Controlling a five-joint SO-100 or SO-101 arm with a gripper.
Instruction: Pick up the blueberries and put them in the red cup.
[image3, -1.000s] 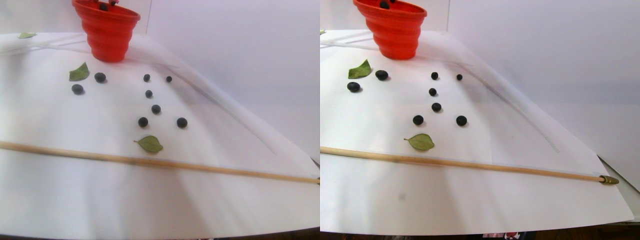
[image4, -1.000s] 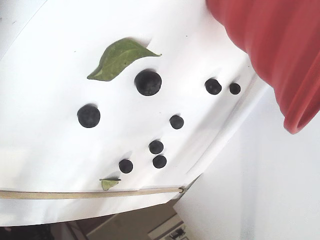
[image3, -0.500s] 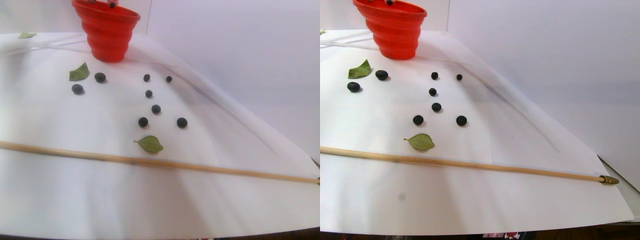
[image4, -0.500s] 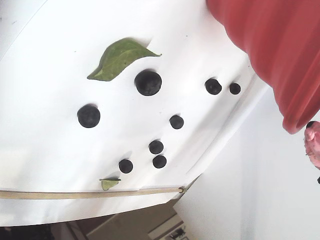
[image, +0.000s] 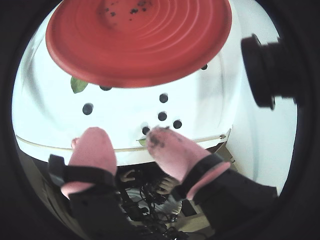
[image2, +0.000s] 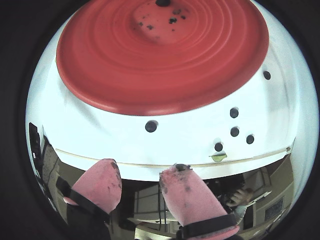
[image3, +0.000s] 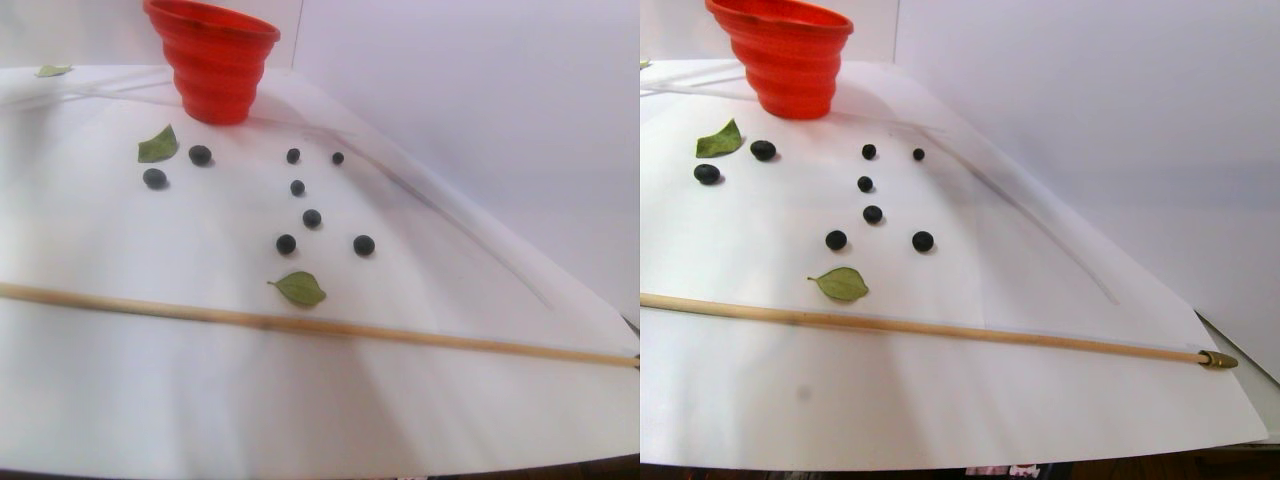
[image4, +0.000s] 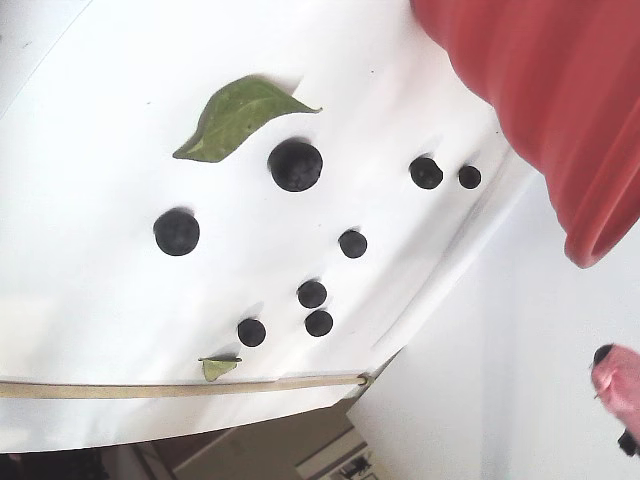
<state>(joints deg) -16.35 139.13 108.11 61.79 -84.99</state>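
Red cup (image3: 213, 60) at far end of tabletop (image3: 150, 400), top cut off in stereo pair view. Cup fills top of both wrist views; dark specks inside, hard to make out. Tool (image2: 140, 176) above cup's near rim, pink fingers (image: 92, 147) apart, nothing between. Eight blueberries (image4: 295, 165) loose on white sheet near cup, beside green leaf (image4: 235, 115). Wooden stick (image3: 300, 325) lies across front.

Count: 8 berries (image3: 200, 155) on the sheet, 2 large, 6 small; 3 leaves (image3: 158, 146); 1 cup (image3: 213, 62); 1 stick (image3: 320, 327).
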